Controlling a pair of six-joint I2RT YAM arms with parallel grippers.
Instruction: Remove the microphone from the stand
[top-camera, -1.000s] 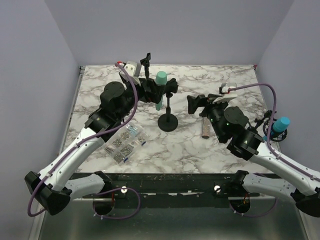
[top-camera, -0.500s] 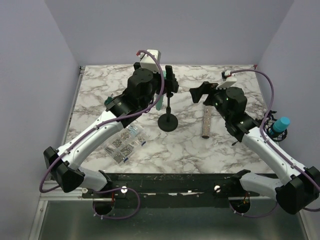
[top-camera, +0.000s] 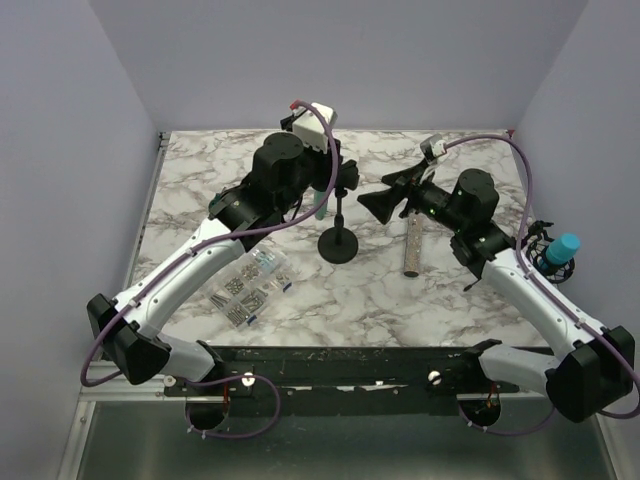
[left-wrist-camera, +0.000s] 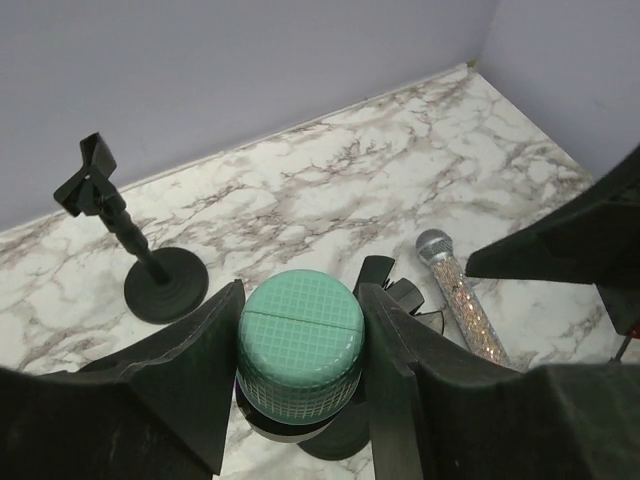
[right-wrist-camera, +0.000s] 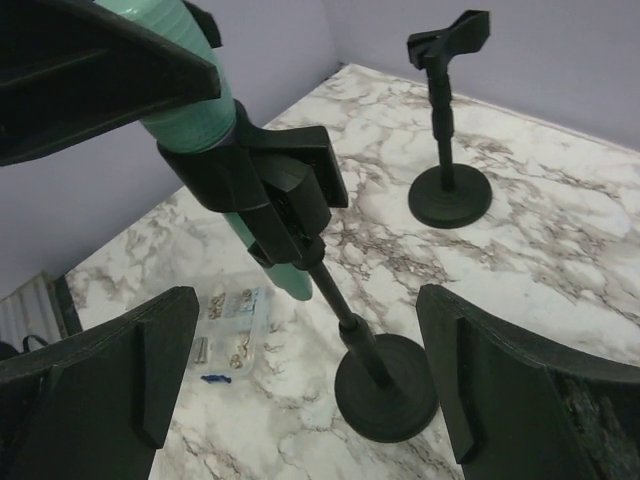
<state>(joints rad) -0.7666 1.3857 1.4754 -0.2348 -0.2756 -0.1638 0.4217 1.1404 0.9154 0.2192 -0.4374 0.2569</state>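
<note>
**Kid:** Where is the green microphone (left-wrist-camera: 300, 335)?

**Me:** It sits in the clip of the black stand (top-camera: 337, 243), near the middle of the table (top-camera: 450, 300). It leans, with its round head up.

**Kid:** What are your left fingers (left-wrist-camera: 170, 370) doing?

**Me:** They are closed in on the head of the green microphone, one on each side. Both look like they touch it.

**Kid:** And your right fingers (right-wrist-camera: 110, 370)?

**Me:** They are spread wide and hold nothing. They hang in the air at 3 o'clock from the clip, pointing at it. In my right wrist camera the black stand shows between them, farther off.

**Kid:** What else is there?

**Me:** A glitter microphone (top-camera: 411, 245) lies flat at 3 o'clock from the base of the black stand. A clear box of little screws (top-camera: 250, 283) lies at 8 o'clock from it. A blue microphone (top-camera: 562, 250) sits at the 3 o'clock edge of the table. My wrist cameras also show an empty stand (left-wrist-camera: 140, 250), standing up, well apart from the black stand.
</note>
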